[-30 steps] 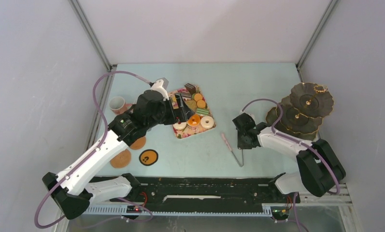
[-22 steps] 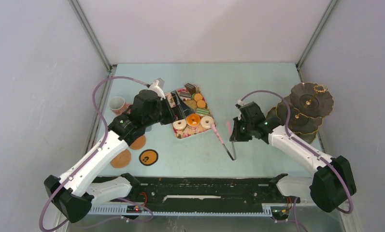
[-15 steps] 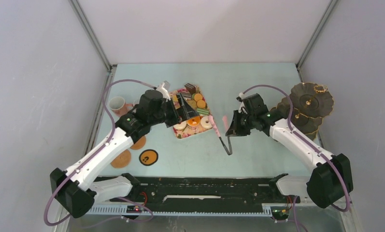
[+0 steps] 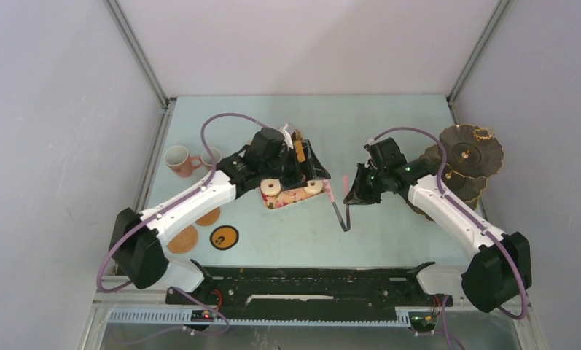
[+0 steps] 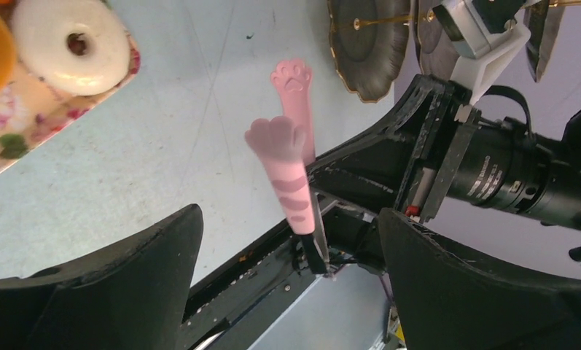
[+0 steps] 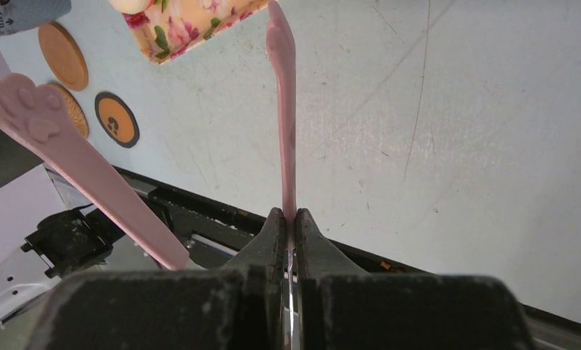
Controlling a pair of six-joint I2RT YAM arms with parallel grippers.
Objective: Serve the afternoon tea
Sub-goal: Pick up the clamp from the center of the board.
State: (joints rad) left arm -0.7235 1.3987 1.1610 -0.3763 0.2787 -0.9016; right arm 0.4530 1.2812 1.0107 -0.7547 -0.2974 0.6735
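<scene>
Pale green table (image 4: 389, 124) inside grey walls; the dark tiered stand (image 4: 468, 157) sits behind the right gripper (image 6: 290, 219), well apart from the food; the floral tray (image 6: 172, 35) lies ahead of it, by the left gripper (image 5: 291, 219), whose fingers gape wide and hold nothing; the right gripper is clamped on one leg of the pink tongs (image 6: 281, 109), long axis pointing at the tray's corner; a white donut (image 5: 70, 45) lies just beyond the tips, so the right arm looks nearer to picking.

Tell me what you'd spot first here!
First, the pink cat-paw tongs, pinched in the right hand mid-table, their paws spread apart. Just left of them, a floral tray holds a white donut. A dark scalloped stand rises at the table's right edge.
</scene>
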